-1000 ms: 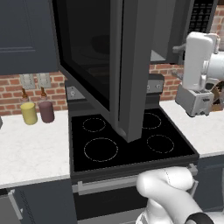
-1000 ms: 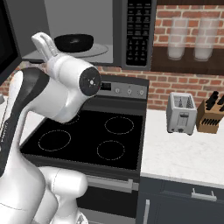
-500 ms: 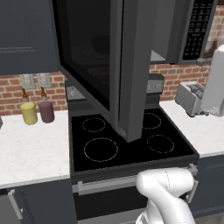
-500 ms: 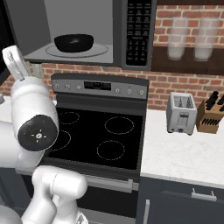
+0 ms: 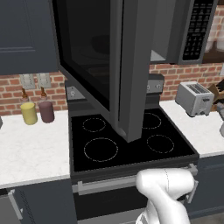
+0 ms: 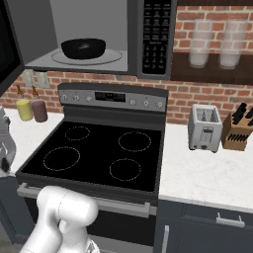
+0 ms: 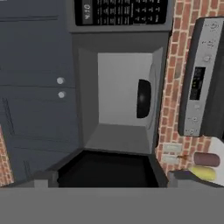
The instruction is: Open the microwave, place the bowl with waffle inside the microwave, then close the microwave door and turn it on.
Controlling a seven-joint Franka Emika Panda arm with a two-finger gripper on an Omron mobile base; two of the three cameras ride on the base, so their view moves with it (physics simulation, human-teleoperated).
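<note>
White arm low, facing microwave (image 7: 118,105)

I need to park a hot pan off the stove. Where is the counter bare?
Bare white counter in front of the small silver toaster and wooden knife block. The left counter is bare forward of the yellow jar and maroon jar; crowded at that back wall.
</note>
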